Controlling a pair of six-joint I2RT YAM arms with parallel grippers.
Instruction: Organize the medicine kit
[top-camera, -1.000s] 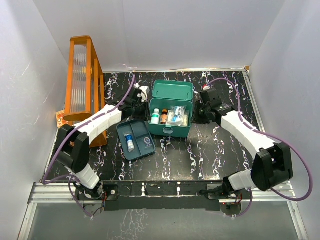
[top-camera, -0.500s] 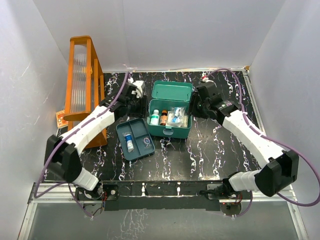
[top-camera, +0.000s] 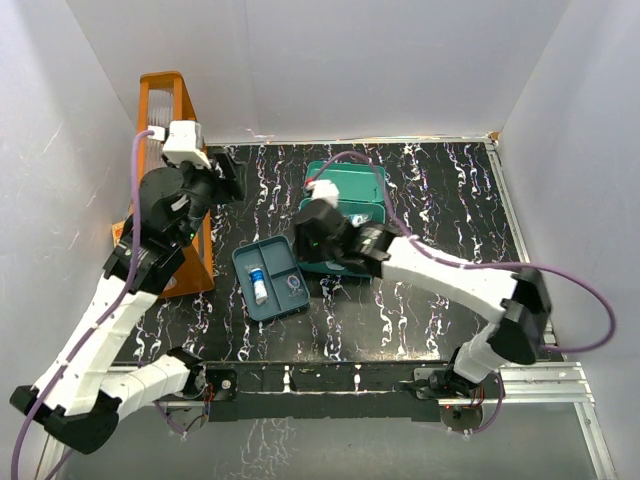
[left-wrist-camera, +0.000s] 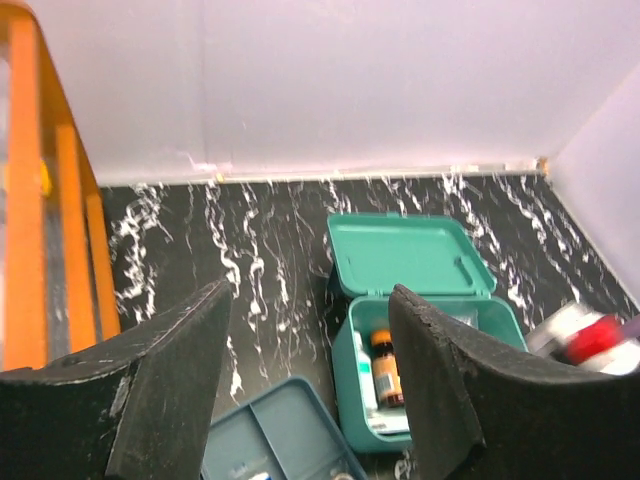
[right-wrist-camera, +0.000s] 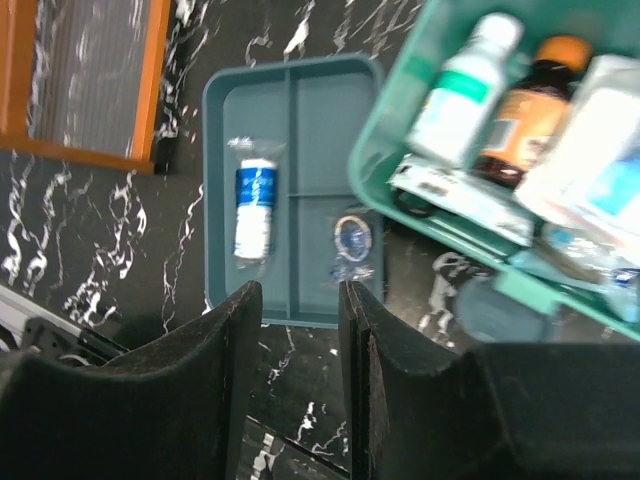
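1. Left arm (top-camera: 95, 335) and right arm (top-camera: 450, 281) look the same: white shells with chunky black joints.
2. Purple cables (top-camera: 136, 190) run along each.
3. Fingers (left-wrist-camera: 165, 400) are matte black, kinda scuffed.

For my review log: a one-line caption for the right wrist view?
Open right gripper frames the blue divided tray; open medicine kit with bottles alongside.

- Medicine kit (left-wrist-camera: 410, 255): teal-green, lid and body alike.
- Tray (right-wrist-camera: 325, 140), near-left of the kit: darker blue-teal, plain.
- Rack (left-wrist-camera: 22, 200), far left: orange frame.
- Table (top-camera: 430, 290): black with white marble veining.
- 2 bottles in the kit: white bottle (right-wrist-camera: 455, 95); brown bottle (right-wrist-camera: 525, 115) with orange cap.
- Sachet (right-wrist-camera: 255, 195) in the tray: blue and white.
- Cable (top-camera: 575, 275), right: purple.
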